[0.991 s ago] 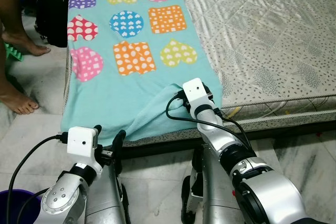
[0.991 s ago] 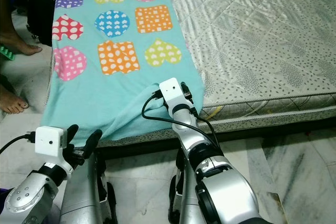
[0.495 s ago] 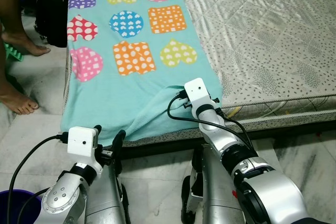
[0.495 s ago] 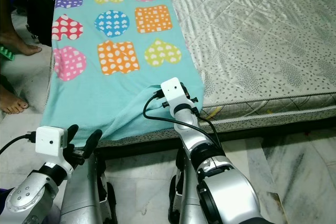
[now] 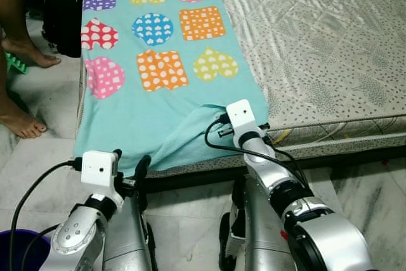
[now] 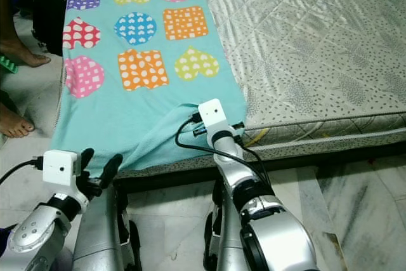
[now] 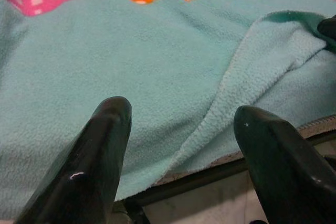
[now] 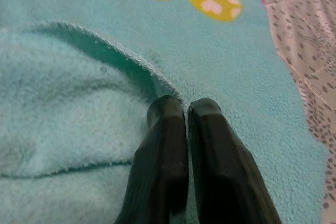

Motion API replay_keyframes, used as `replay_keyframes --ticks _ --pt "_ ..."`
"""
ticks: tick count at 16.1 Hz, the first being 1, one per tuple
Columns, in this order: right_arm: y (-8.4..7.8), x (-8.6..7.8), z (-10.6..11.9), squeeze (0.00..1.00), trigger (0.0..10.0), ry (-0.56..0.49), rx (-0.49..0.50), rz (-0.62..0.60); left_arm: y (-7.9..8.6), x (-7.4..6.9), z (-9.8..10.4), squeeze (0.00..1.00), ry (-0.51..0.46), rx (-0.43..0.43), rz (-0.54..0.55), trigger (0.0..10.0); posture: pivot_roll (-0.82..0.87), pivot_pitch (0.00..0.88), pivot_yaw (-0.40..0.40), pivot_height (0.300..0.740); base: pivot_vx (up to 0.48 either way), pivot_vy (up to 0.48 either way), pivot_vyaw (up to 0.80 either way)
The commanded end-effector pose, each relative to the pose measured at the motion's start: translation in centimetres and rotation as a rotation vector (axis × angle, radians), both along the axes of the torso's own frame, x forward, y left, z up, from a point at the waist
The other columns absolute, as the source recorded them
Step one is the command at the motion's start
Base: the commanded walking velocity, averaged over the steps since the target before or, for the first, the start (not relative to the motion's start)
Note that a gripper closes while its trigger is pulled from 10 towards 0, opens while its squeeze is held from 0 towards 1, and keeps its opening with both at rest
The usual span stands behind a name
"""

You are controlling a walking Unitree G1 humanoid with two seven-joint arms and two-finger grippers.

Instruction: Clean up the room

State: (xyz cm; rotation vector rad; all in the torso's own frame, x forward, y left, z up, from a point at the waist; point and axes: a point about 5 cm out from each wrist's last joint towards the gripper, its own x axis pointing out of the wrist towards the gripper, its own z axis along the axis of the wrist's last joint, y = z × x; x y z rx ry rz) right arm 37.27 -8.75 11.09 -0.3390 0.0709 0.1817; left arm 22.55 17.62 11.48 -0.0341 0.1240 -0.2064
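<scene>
Your right gripper (image 8: 185, 109) has drawn back toward the foot edge of the bed (image 5: 330, 49) over the last second, its fingers (image 8: 163, 145) pressed together on a fold of the turquoise blanket (image 5: 146, 103). You have dragged that fold with it, so the raised ridge now runs lower and nearer the mattress edge than before.

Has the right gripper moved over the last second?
Yes. The right gripper, jaws shut on the blanket fold, has drawn back toward the mattress edge, away from the yellow heart.

The person (image 5: 18, 49) is cut off above the shins.
</scene>
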Motion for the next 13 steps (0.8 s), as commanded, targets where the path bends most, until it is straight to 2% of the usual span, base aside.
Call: replay_keyframes --ticks 1,5,10,13 --pt "-0.2 -0.4 -0.7 0.00 0.0 0.019 0.035 -0.004 0.5 -0.3 -0.7 0.00 0.031 0.013 0.022 10.0 0.11 0.285 -0.033 0.540 0.000 0.000 0.00" --pt "-0.8 -0.7 -1.0 0.00 0.0 0.021 0.075 -0.003 0.6 -0.2 -0.7 0.00 0.028 0.019 0.026 10.0 0.10 0.282 -0.030 0.540 0.000 0.000 0.00" --pt "-2.6 -1.3 -1.2 0.00 0.0 0.003 0.128 -0.027 0.7 0.1 -0.8 0.00 0.026 0.019 0.022 10.0 0.09 0.276 -0.023 0.540 0.000 0.000 0.00" --pt "-3.5 -2.2 -0.9 0.00 0.0 -0.028 0.141 -0.004 0.9 0.1 -0.8 0.00 0.022 0.025 0.029 10.0 0.09 0.273 -0.025 0.540 0.000 0.000 0.00"
